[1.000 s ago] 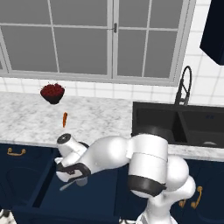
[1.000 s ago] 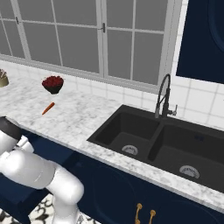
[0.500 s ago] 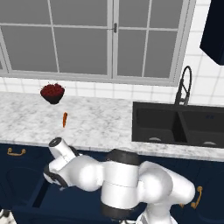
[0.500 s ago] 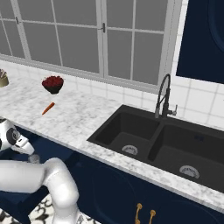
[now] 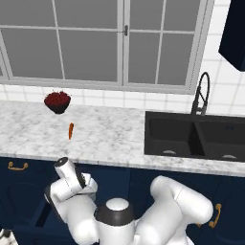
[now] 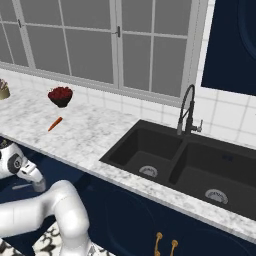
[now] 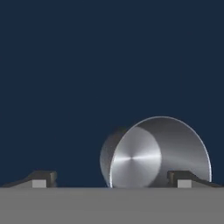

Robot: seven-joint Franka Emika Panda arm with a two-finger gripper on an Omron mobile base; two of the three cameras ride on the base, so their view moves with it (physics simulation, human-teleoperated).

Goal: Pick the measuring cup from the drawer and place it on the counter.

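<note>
Sideways, measuring cup (image 7: 155,153) mouth toward camera.

1. Measuring cup (image 7: 157,153): small round grey metal cup w/ brushed shiny inside, mouth facing the hand cam; lies on drawer's dark blue floor. Handle not visible in the hand cam.
2. Drawer (image 5: 45,215): navy, pulled open below bench front edge, left part; inside dark blue (image 7: 109,65).
3. Bench (image 5: 105,139): long white-grey marbled top, thick pale front edge (image 6: 75,157).
</note>
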